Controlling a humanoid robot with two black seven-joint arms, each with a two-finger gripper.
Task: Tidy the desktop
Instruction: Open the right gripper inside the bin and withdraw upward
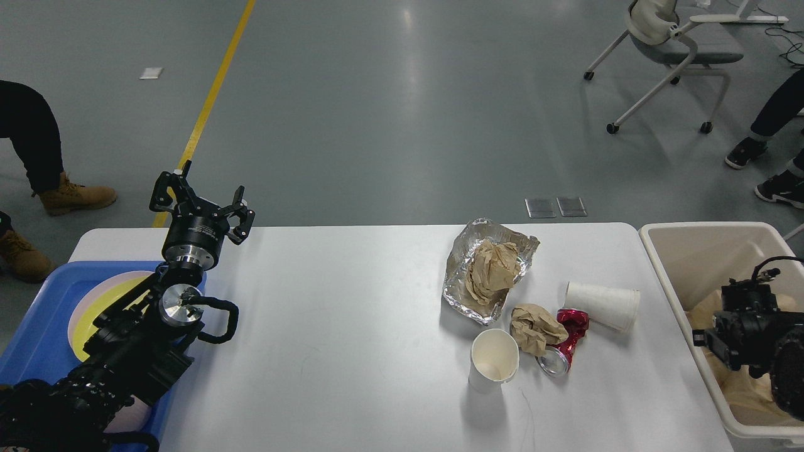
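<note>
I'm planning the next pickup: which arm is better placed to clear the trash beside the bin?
The right arm, probably. Its gripper is over the cream bin, next to the lying white cup and crushed red can. The left gripper is at the desktop's far left.

The desktop point(352, 326) is a large white rectangular tabletop with rounded corners and a smooth, slightly shiny surface. It lies flat and is the widest surface in view, running from the left side almost to the right edge. Its middle part is bare, and its far edge borders the grey floor.
</note>
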